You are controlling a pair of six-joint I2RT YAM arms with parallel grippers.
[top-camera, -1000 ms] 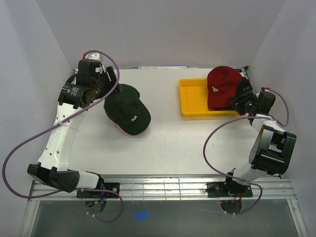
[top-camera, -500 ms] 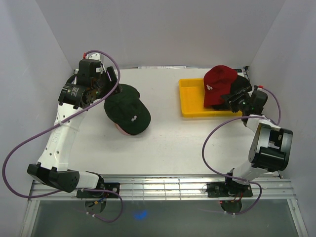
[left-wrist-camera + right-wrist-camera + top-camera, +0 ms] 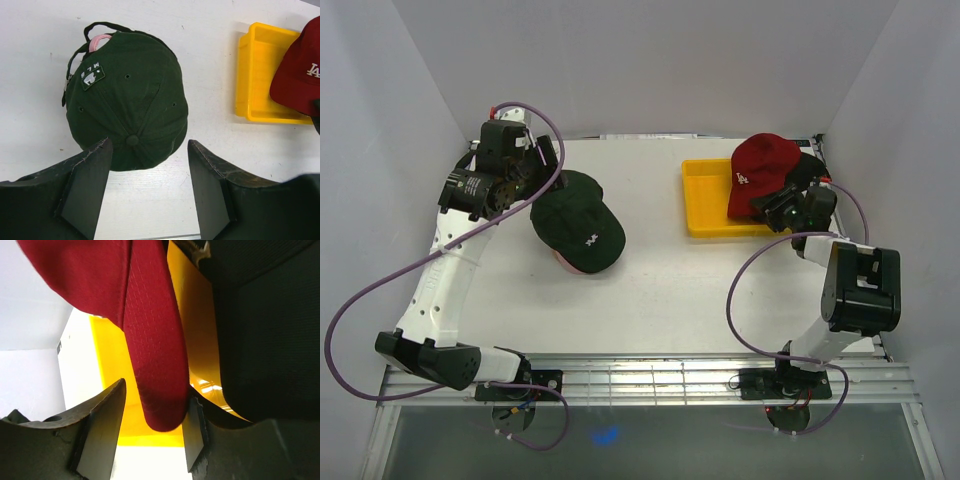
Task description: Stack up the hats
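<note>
A dark green cap (image 3: 578,222) with a white logo sits on a pink cap (image 3: 568,264) at the left of the table; only a sliver of pink shows (image 3: 100,40). My left gripper (image 3: 545,165) is open and empty, just behind the green cap (image 3: 130,95). A red cap (image 3: 760,165) lies over a black cap (image 3: 810,170) on the yellow tray (image 3: 705,200). My right gripper (image 3: 782,203) is open, with the red cap's brim (image 3: 150,340) between its jaws and touching the right finger. The black cap (image 3: 270,340) is just right of it.
White walls close in the table at the back, left and right. The yellow tray (image 3: 250,70) stands at the back right, its rim (image 3: 110,365) under the red brim. The right arm's cable loops over the table's right side.
My right gripper has moved left onto the red cap's brim, and the red cap has shifted a little left and back. The left arm and the green cap have not moved.
</note>
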